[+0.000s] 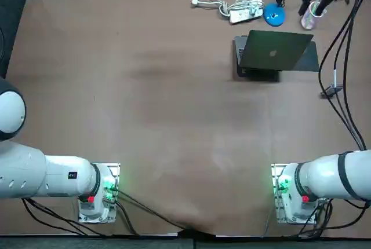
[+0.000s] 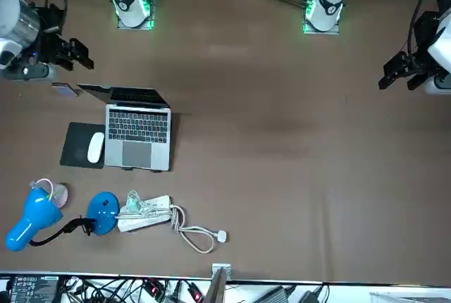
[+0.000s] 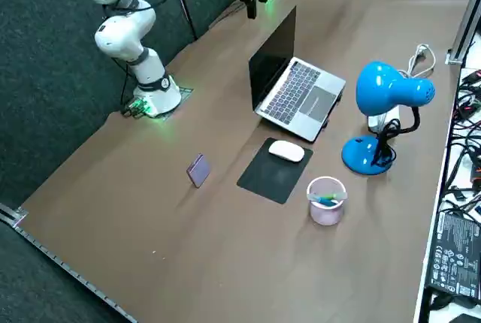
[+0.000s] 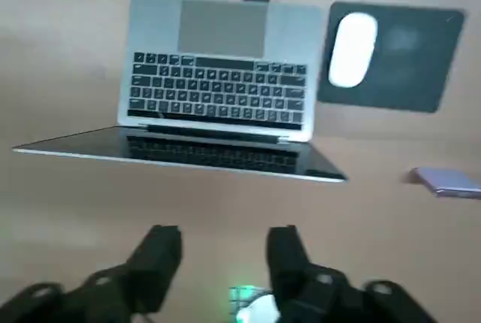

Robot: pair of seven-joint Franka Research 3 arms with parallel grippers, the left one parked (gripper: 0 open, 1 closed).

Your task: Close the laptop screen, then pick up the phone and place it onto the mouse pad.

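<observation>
Starting at the right pincer: released, fingers apart with nothing between. Hung high over the tabletop on the robot's side of the laptop, touching nothing. Looking down, by the wrist view, past the top edge of the screen.

Places read off the overhead clock, robot at 6.

Outward from the pincer, first the laptop, at about 2 o'clock from the tabletop's middle:
- Open, with the screen raised steeply over the keyboard and dark.
- Hinge toward the robot, silver deck, black keys, grey trackpad.
- Thin in the screen, by the look of it, and likely to swing down under a light push at the top edge.

Next, at 3 o'clock of the laptop and just beside it, the mouse pad:
- Dark, flat and rectangular.
- Carrying a white mouse on the side next to the laptop, and bare on the side away from it.

Then, at roughly 5 o'clock of the mouse pad, near it but apart, the phone:
- Small, slim and pale purple.
- Lying on the bare tabletop, not gripped.

As for progress: no step done, as far as shown. Left to do:
1. Closing the screen.
2. Gripping the phone.
3. Setting it on the mouse pad, probably on the bare part beside the mouse.
</observation>
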